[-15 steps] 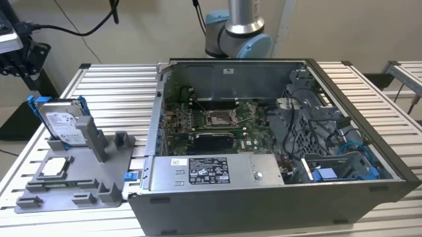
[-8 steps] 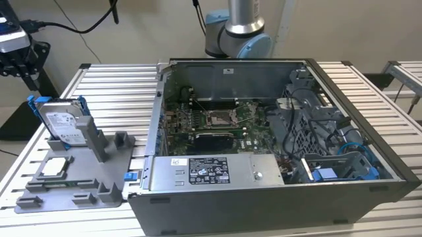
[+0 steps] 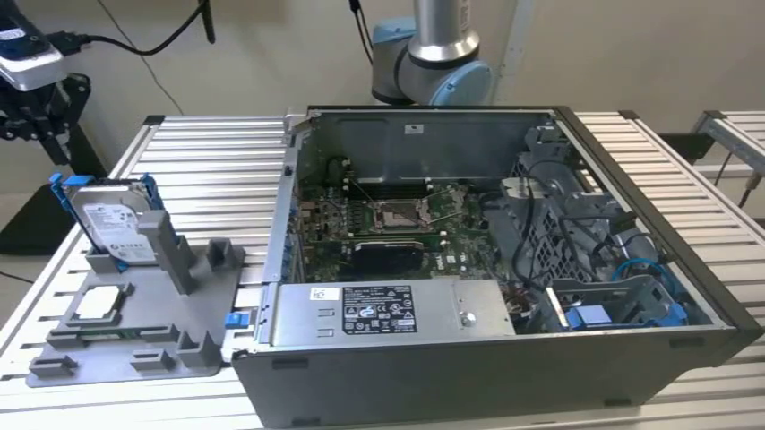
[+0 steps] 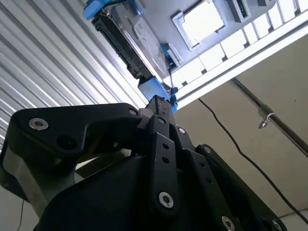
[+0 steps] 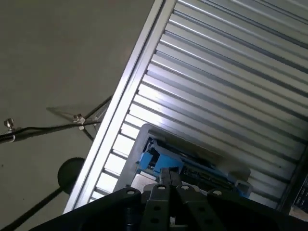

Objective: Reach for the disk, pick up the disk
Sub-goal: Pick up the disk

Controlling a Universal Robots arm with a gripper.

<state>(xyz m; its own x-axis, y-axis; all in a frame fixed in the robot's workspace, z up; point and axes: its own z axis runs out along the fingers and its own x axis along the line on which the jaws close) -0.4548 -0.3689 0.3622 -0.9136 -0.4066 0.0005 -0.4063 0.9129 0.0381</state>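
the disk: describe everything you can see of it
The disk is a flat silver-grey metal drive, white label on its face, blue bracket along its edges. It stands on edge, slotted in a grey holder on the slatted table, to the exterior view's left of the open computer case.

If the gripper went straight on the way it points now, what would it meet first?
Probably the disk, at its blue bracket, dead ahead of the gripper in both wrist views; depth unclear.

open computer case (image 3: pixel 454 376) on slatted metal table (image 3: pixel 215 161), grey fixture tray (image 3: pixel 150 322) beside it, square chip (image 3: pixel 102 303) aboard
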